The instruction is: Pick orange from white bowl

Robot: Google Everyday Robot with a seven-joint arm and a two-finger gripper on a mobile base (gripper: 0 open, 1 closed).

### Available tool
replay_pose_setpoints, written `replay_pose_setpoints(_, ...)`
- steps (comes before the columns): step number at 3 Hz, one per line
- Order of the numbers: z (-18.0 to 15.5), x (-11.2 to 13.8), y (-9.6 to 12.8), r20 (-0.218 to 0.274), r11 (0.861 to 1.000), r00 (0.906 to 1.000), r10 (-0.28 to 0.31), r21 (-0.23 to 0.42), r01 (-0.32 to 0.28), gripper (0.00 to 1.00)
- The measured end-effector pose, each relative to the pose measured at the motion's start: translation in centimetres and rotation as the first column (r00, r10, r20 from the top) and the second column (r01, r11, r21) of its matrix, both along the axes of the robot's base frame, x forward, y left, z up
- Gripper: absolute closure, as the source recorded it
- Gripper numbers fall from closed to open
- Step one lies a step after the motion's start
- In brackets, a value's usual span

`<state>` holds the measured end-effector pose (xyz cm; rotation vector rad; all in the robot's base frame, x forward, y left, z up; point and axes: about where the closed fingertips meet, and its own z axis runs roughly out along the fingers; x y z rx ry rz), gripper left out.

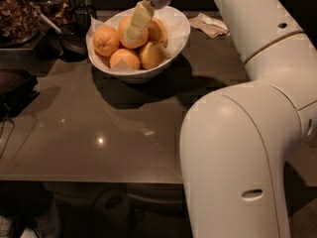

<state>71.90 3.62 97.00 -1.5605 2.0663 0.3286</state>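
Gripper (134, 30) is above the white bowl (177, 26), coming down toward the topmost orange (123, 31). Whether it is open or clamped on the fruit cannot be told. Four other oranges (106, 40) crowd beneath and beside it, touching.

Judgement: secure a hold across the widest part, then lift straight up, slowly. Smooth peel may slip, and a sideways pull could roll the neighbours or drag the bowl along the table (119, 133).

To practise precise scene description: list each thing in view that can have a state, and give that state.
gripper: coming down above the white bowl, toward the top orange; whether open or clamped cannot be told.
white bowl: upright on the table, holding five oranges.
top orange: resting on the others, not yet lifted.
napkin: crumpled, on the table beside the bowl.
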Motion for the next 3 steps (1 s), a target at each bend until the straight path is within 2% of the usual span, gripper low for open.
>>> replay_pose_setpoints(3, -1.35, 0.65, 0.92, -0.004, 0.999, 0.9997, 0.024, -0.039, -0.024, 0.23)
